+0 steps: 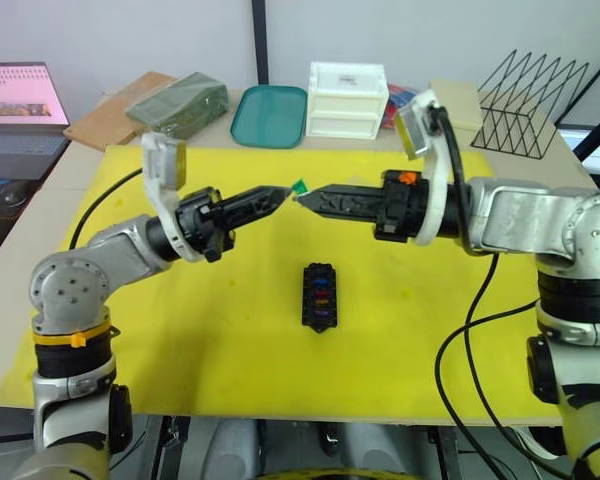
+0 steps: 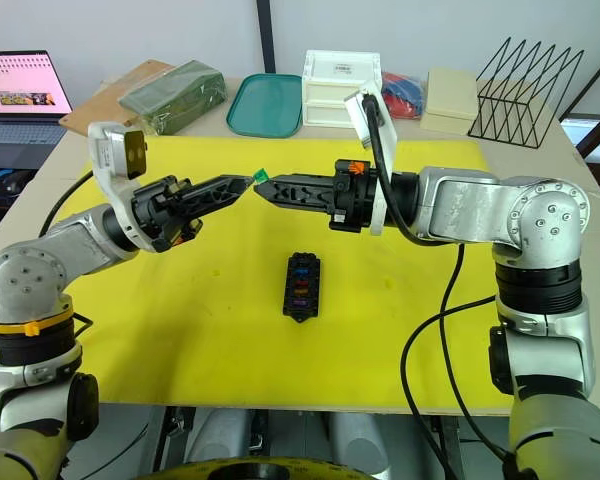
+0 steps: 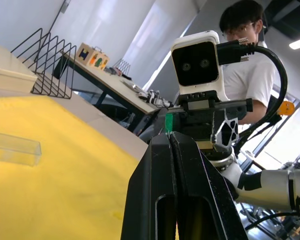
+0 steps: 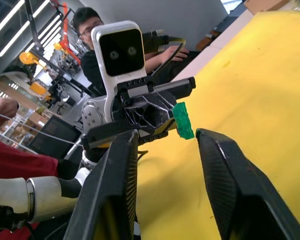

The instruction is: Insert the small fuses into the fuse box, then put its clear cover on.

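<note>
My left gripper (image 1: 285,192) is shut on a small green fuse (image 1: 299,186), holding it in the air above the yellow mat (image 1: 180,330). My right gripper (image 4: 167,134) faces it tip to tip. It is open, and the green fuse (image 4: 183,120) sits in the gap at its fingertips, apart from both fingers (image 4: 215,165). The black fuse box (image 1: 320,295) lies on the mat below the grippers, with several coloured fuses in its slots. The clear cover (image 3: 15,147) lies on the mat in the left wrist view.
Behind the mat stand a teal tray (image 1: 270,115), a white drawer box (image 1: 347,98), a black wire rack (image 1: 530,105) and a green packet (image 1: 178,103). A laptop (image 1: 20,100) is at the far left. A person (image 3: 250,75) shows in each wrist view.
</note>
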You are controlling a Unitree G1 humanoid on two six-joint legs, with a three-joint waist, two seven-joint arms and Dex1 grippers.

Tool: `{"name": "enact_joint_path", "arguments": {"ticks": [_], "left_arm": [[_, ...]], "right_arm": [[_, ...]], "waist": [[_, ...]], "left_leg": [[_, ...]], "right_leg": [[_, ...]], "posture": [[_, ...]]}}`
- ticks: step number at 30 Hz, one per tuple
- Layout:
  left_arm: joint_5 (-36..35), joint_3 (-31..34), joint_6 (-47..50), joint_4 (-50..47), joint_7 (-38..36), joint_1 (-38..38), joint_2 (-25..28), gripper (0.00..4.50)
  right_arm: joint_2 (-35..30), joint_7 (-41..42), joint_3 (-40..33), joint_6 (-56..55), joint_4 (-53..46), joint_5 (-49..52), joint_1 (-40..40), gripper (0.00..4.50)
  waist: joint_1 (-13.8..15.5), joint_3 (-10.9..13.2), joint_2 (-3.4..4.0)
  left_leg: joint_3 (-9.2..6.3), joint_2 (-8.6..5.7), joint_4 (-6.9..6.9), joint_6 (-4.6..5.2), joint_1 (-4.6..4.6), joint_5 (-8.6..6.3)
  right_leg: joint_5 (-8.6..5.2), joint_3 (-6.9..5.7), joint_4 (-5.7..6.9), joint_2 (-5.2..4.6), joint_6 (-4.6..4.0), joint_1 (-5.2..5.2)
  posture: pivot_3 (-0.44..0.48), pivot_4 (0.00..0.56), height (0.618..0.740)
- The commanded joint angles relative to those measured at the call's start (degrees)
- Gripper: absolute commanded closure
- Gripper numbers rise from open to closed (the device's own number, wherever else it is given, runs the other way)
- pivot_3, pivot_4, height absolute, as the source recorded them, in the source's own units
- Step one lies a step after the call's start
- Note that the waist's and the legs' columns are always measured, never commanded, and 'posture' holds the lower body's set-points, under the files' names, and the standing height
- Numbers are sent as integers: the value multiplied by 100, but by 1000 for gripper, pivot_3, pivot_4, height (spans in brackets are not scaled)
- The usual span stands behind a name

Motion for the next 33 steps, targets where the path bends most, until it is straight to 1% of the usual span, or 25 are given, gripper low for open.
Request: {"name": "enact_joint_path", "arguments": {"ticks": [1,5,8,12,13,22,26,27,28,30,33], "left_arm": [[-134,36,-121,-201,0,-32,53,4500],[-119,19,-142,-185,-17,-25,64,4500],[-113,10,-163,-170,-21,-32,60,4500],[-128,-2,-203,-157,-14,-34,66,4500],[-129,-8,-216,-151,-15,-36,69,4500],[-105,-43,-211,-202,-26,18,127,4500],[152,-260,-76,-224,-203,72,432,4500],[215,-321,-56,-198,-257,73,522,4086],[279,-374,-53,-183,-332,75,609,3824],[604,-551,-107,-211,-665,116,921,3151],[1054,-794,-286,-196,-1053,147,1210,2079]], "right_arm": [[-101,110,-27,-172,-147,143,-34,2397],[-136,154,4,-227,-163,143,-40,2397],[-162,184,27,-241,-194,143,-38,2960],[-195,196,66,-267,-207,143,-38,4280],[-203,198,79,-275,-205,143,-41,4437],[-333,213,166,-289,-236,142,-89,4437],[-609,415,283,35,-179,-234,-291,4437],[-697,527,339,157,-170,-456,-373,4500],[-775,670,389,267,-186,-713,-450,4500],[-978,1083,554,562,-274,-1369,-641,4500],[-1068,1628,706,772,-314,-2053,-801,4500]], "waist": [[3,0,0],[2,0,0],[3,0,0],[4,0,0],[4,0,0],[5,1,-1],[5,2,0],[-2,2,0],[-3,2,1],[2,3,1],[6,2,1]], "left_leg": [[0,0,0,0,-1,0],[0,0,-1,0,-1,0],[1,0,-3,0,-1,0],[1,0,-4,0,-2,0],[1,0,-4,0,-2,0],[1,0,-6,0,-2,0],[2,0,-9,0,-1,0],[2,-1,-11,0,0,0],[3,-1,-12,0,0,0],[4,-1,-15,0,0,0],[5,-1,-27,0,2,0]], "right_leg": [[0,0,-1,0,0,0],[0,0,-4,0,0,0],[0,0,-6,0,0,0],[0,1,-9,0,0,0],[0,1,-9,0,0,0],[0,1,-12,0,0,0],[0,2,-14,0,0,0],[0,2,-14,0,0,0],[-1,3,-14,0,-1,-2],[-1,4,-15,1,-2,-4],[-2,3,-21,3,-3,-8]], "posture": [[0,150,740],[0,150,740],[0,150,740],[0,150,740],[0,150,740],[0,150,740],[0,150,740],[0,150,740],[0,150,740],[0,150,740],[0,150,740]]}}
